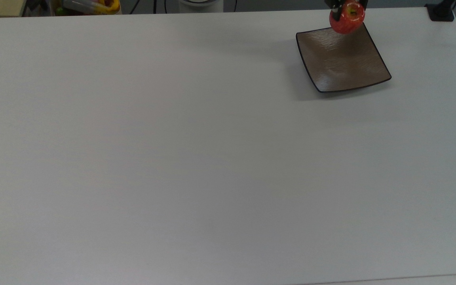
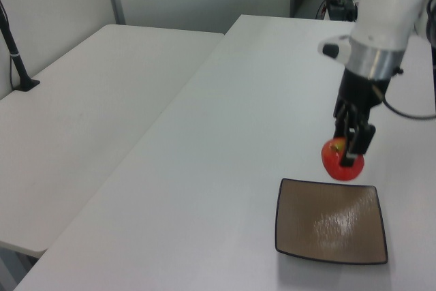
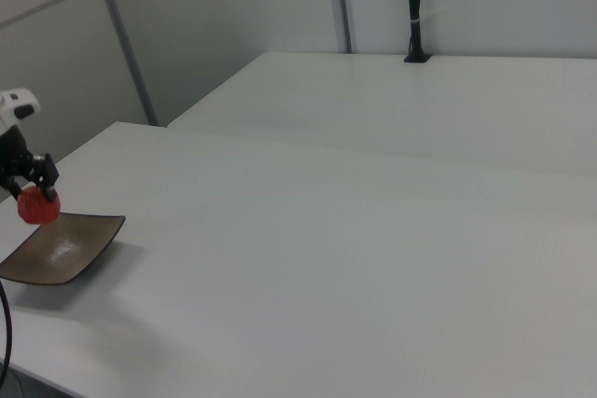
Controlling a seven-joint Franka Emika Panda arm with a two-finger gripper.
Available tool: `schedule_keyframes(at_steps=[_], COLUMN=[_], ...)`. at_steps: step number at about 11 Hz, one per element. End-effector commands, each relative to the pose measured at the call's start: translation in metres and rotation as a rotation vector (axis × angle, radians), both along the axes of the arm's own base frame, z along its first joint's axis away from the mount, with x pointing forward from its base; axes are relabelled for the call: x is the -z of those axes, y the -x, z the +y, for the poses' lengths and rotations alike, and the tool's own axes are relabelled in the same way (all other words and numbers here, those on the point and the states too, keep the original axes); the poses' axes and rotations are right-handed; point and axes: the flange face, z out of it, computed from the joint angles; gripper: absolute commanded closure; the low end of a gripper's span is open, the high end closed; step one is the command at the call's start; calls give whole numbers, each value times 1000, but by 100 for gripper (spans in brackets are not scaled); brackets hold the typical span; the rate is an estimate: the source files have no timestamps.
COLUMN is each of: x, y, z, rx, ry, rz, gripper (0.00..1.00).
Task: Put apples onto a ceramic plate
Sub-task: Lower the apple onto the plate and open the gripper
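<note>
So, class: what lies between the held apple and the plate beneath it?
Nothing. In the right view the apple, clamped in the gripper, hangs over the plate with a bare gap between.
</note>
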Motion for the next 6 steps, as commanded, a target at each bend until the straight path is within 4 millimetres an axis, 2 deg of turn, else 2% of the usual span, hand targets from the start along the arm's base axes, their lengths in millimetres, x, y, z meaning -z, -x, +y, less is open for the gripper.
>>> schedule_keyframes(at_steps=[1, 2, 6], x=[53, 69, 110], y=[9, 12, 3], z=[-2, 5, 11], rx=[-36, -55, -95], ry=[-43, -49, -55], rz=[-30, -36, -84], gripper=[79, 79, 79])
